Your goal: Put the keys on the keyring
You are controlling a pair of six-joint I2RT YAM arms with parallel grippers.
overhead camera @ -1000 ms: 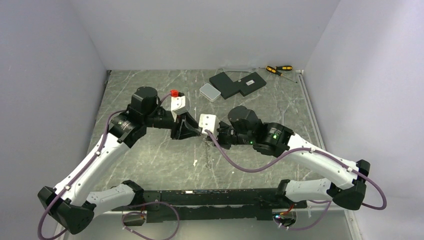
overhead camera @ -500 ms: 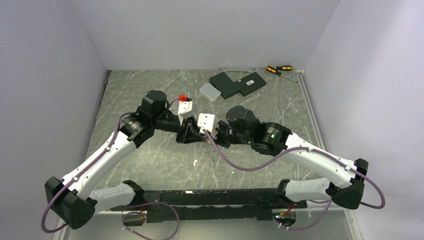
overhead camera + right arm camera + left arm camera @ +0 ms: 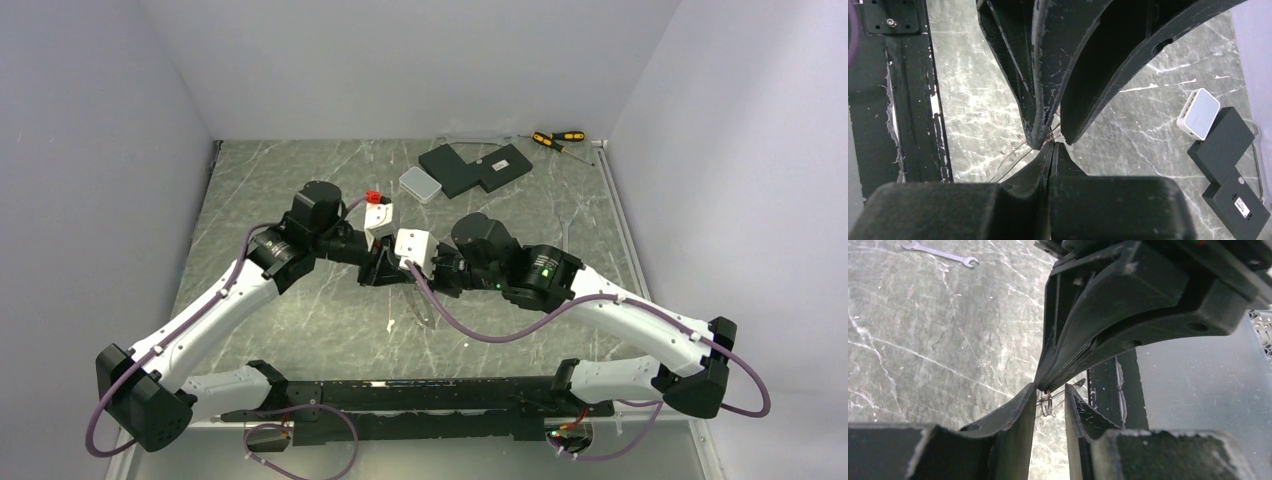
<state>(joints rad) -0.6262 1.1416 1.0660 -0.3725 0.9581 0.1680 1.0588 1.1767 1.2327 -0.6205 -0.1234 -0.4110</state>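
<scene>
My right gripper (image 3: 1052, 146) is shut on the thin silvery wire of the keyring (image 3: 1013, 161), which trails down-left from its tip. In the top view the two grippers meet tip to tip at mid-table, and the keyring (image 3: 420, 308) hangs just below them. My left gripper (image 3: 1050, 387) is open, one finger on each side of the wire and of a small coiled wire piece (image 3: 1048, 404) hanging from the right gripper's shut tip. In the top view the left gripper (image 3: 392, 272) faces the right gripper (image 3: 410, 277). I cannot make out separate keys.
A thin wrench (image 3: 940, 252) lies on the marble table. A small white box (image 3: 420, 183) (image 3: 1199, 114), flat black boxes (image 3: 475, 165) and two screwdrivers (image 3: 555, 140) sit at the back. The black base rail (image 3: 420, 395) runs along the near edge.
My left arm has dropped a little, keeping its open fingers close to the right gripper's tip. The right arm has barely moved and still holds the wire.
</scene>
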